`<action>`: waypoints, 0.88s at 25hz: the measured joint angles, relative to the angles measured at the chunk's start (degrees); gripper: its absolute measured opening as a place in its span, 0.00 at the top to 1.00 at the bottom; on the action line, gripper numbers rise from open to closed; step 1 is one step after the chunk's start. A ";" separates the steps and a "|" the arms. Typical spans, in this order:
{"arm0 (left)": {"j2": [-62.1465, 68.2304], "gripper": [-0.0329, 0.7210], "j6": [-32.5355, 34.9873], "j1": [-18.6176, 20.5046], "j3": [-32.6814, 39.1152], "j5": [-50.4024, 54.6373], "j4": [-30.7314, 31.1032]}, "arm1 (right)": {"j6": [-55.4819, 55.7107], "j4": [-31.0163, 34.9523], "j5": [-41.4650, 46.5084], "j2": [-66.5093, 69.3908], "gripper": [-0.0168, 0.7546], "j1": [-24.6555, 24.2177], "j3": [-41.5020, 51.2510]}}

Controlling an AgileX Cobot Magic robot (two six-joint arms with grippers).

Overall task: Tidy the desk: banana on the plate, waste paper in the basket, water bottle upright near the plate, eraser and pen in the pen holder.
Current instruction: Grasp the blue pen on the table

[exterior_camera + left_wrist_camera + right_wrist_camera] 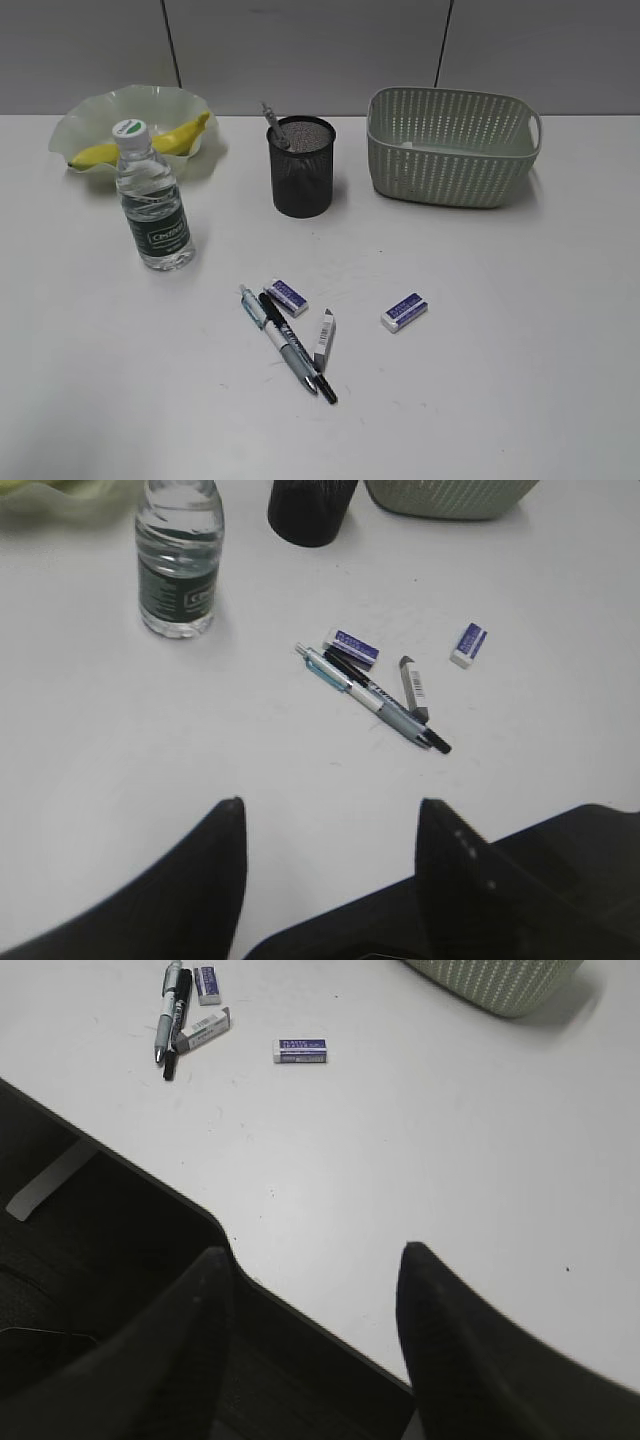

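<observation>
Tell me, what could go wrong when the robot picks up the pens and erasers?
The two pens lie touching, with erasers right beside them, so a grab might catch two things or knock one away. The pen holder already has a pen inside and a narrow mouth, so a drop could miss. The water bottle stands nearby and might get bumped.

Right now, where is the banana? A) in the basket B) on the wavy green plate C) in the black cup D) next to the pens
B: the banana lies on the wavy green plate, behind the upright water bottle.
</observation>
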 joint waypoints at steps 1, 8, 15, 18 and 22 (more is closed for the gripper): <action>3.33 0.42 0.00 0.00 -0.07 -1.81 -1.94 | 0.00 0.00 -0.43 0.00 0.43 0.00 0.08; 27.02 0.42 0.00 -1.05 -0.31 -11.86 -13.97 | 0.00 0.00 -8.04 0.00 0.43 0.00 2.27; 46.37 0.42 -0.45 -6.69 -5.84 -15.68 -20.80 | 0.00 0.00 -9.61 0.00 0.43 0.00 2.72; 54.05 0.42 -3.82 -8.73 -10.95 -15.13 -22.39 | 0.00 0.00 -9.67 0.00 0.43 0.00 2.72; 64.89 0.42 -10.24 -9.65 -19.76 -9.69 -22.31 | 0.00 0.00 -9.74 0.00 0.43 0.00 2.72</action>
